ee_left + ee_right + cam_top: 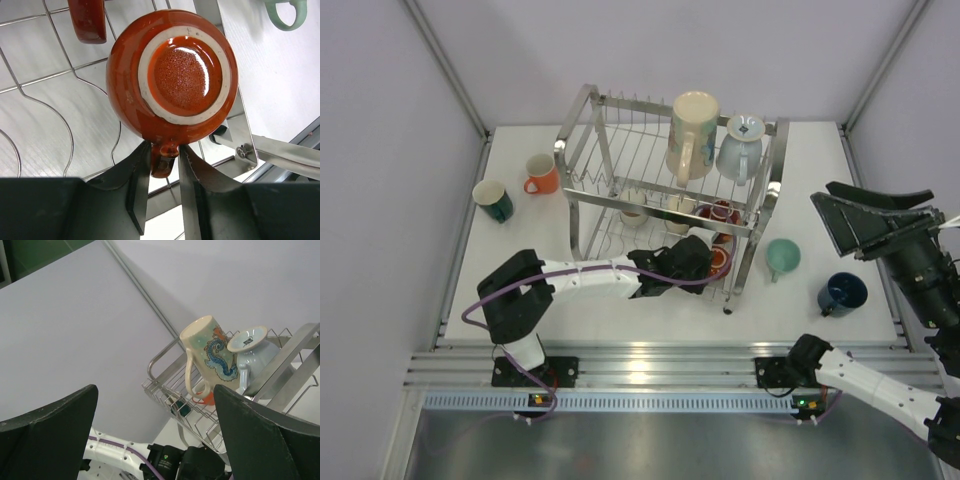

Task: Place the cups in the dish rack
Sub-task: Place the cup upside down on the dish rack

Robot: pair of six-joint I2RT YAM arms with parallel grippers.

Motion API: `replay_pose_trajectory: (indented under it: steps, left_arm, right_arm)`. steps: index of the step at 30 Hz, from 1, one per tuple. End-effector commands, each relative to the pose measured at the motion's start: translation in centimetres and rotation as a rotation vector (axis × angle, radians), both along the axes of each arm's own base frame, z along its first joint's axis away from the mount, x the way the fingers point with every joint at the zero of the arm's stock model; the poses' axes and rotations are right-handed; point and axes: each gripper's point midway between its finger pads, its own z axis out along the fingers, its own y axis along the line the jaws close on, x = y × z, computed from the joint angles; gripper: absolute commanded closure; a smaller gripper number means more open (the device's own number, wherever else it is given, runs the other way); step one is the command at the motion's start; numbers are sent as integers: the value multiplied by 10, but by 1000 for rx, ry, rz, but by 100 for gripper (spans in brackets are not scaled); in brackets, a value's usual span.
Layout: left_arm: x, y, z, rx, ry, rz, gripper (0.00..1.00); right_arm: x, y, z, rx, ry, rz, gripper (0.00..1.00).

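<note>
The orange-red cup (172,75) is gleaming with glossy glaze, its speckled base ringed by bare matt ceramic. The dish rack (245,131) is shining as polished metal; the table (285,95) is looking smooth.

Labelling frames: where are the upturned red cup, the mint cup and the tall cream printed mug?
Upturned red glazed cup (181,75): left wrist view, base.
Mint green cup (783,256): top view, body.
Tall cream printed mug (694,135): top view, side wall.

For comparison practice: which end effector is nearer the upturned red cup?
Left. The left end effector straddles the handle of the red cup; the right end effector hovers right of the rack.
</note>
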Motion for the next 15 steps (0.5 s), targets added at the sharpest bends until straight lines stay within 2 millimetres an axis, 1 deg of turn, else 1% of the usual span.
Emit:
replay_pose_trajectory:
  steps: [1,3,4,5,9,12,13,15]
  left_arm:
    - [4,-1,19,-51,-26,19,66]
    - [5,1,22,-54,-32,26,64]
    - [5,3,21,-50,-33,29,61]
    - [4,4,24,-57,-36,28,60]
    - [3,7,27,-64,-40,31,59]
    - [1,11,33,-79,-41,34,59]
    - [-1,13,37,-88,-43,34,59]
    - [-3,16,41,-100,-44,34,59]
  right_arm:
    - [0,-5,3,8,-10,-16,1]
    - [0,-3,2,7,-7,-14,1]
    - [1,-2,1,5,-4,-13,1]
    - [2,-1,0,-1,-2,-15,1]
    - [8,0,-10,-16,39,-27,0]
    - [10,-2,-15,-14,62,-42,1]
    - [12,-5,-18,-17,77,-61,0]
    - [12,-11,-19,-10,89,-84,1]
